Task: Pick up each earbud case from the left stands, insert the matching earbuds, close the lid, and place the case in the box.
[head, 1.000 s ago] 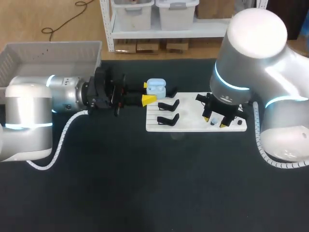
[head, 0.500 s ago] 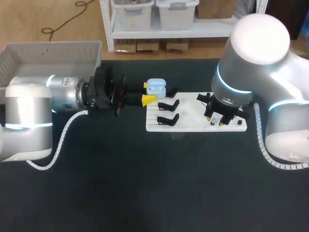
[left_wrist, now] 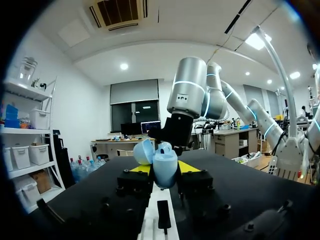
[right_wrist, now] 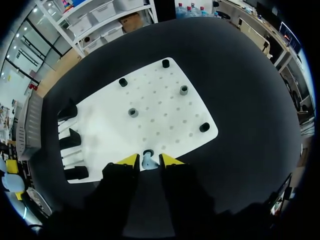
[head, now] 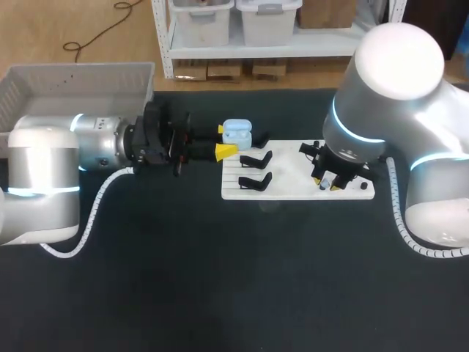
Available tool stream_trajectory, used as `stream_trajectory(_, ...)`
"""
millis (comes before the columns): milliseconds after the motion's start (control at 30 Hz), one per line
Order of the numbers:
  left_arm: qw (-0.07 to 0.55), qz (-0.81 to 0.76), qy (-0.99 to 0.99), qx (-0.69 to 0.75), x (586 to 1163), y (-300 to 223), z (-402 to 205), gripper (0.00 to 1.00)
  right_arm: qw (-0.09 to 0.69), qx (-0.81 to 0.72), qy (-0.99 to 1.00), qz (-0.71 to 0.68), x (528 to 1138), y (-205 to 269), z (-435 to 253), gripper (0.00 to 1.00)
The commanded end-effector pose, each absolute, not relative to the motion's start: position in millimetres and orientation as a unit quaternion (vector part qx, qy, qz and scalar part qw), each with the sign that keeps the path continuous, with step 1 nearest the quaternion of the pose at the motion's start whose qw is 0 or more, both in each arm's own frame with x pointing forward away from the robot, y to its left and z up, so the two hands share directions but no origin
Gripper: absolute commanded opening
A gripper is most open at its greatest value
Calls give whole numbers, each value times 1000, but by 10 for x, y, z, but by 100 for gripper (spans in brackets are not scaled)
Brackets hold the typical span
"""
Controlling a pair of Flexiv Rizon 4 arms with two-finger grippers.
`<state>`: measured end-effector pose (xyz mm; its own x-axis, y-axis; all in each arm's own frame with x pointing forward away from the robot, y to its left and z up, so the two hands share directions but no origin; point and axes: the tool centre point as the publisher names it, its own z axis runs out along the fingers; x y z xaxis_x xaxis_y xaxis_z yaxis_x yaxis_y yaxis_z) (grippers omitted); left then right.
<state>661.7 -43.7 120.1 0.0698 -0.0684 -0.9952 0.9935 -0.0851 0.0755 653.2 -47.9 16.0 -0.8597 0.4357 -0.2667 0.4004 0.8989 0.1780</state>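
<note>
Sideways, left claw [head: 223,141] gripping open blue case [head: 237,133], right claw [head: 330,185] straddling earbud [right_wrist: 148,160].

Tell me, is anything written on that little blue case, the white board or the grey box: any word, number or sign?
None can be read.
Blue case: plain, no lettering.
White board: only thin lines and small holes, no numbers.
Grey box: no print shows.
</note>
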Motion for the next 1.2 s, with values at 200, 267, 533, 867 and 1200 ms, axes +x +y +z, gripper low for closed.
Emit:
stream_trajectory(200,514,-518,443,522,6604,-438,1196,0,149,217,963,58,6527,-484,145,22)
stream_trajectory(267,514,-518,443,522,6604,-438,1196,0,147,217,963,58,6527,-484,140,22)
stream_trajectory(533,514,-518,443,522,6604,-438,1196,0,143,217,964,57,6521,-482,133,0)
stream_trajectory(867,514,-518,443,522,6604,-438,1196,0,137,209,967,53,6458,-458,430,0)
stream_trajectory(1200,514,-518,443,522,6604,-438,1196,0,111,151,980,72,6445,-369,1136,0)
